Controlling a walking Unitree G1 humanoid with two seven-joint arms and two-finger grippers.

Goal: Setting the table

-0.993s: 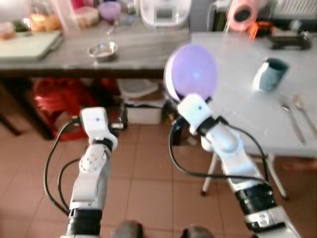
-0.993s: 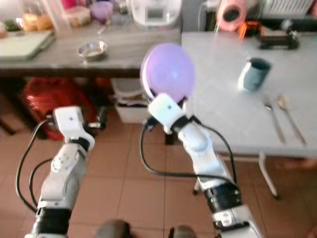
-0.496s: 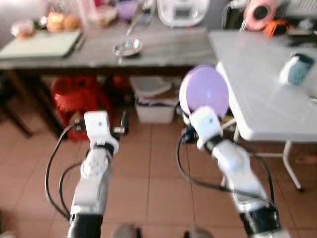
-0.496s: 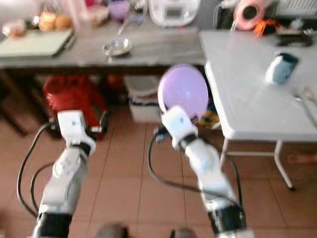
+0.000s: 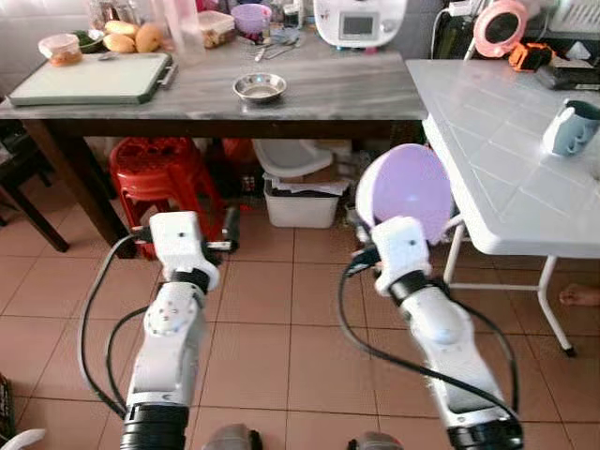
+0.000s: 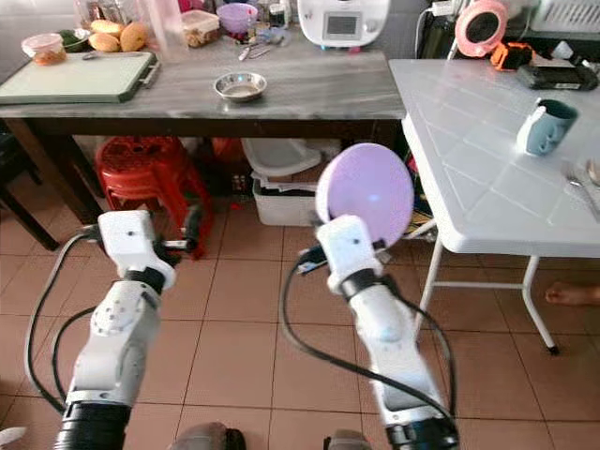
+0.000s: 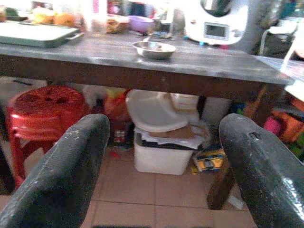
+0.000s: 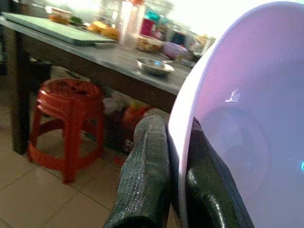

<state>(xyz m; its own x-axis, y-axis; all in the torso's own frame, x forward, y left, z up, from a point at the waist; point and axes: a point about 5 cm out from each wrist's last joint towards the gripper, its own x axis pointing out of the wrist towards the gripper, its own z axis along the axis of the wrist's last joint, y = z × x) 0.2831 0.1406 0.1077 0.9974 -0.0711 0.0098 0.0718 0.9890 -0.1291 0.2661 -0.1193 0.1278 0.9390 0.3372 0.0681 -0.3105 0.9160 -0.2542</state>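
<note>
The right gripper (image 8: 166, 180) is clamped on the rim of a lilac bowl (image 5: 411, 192), one black finger on each face of the bowl. The bowl stands on edge above the gripper, its hollow side facing the robot, raised in the air over the tiled floor (image 5: 281, 319). It is just beside the near corner of a white folding tabletop (image 5: 506, 141) on the robot's right, and not resting on it.

The left gripper (image 7: 161, 156) is held out in front at about waist height with its two black fingers spread wide apart and nothing between them.

On the white tabletop, a teal mug (image 6: 547, 127) stands upright, and cutlery (image 6: 586, 183) lies near the right edge of it.

Ahead runs a long dark grey tabletop (image 5: 319, 89). It carries a small metal bowl (image 5: 260, 87), a pale green cutting board (image 5: 89, 80), a purple bowl (image 5: 250, 17) and a white appliance (image 5: 359, 19). Under it are a red plastic stool (image 5: 159, 178) and a white bin (image 5: 300, 202).
</note>
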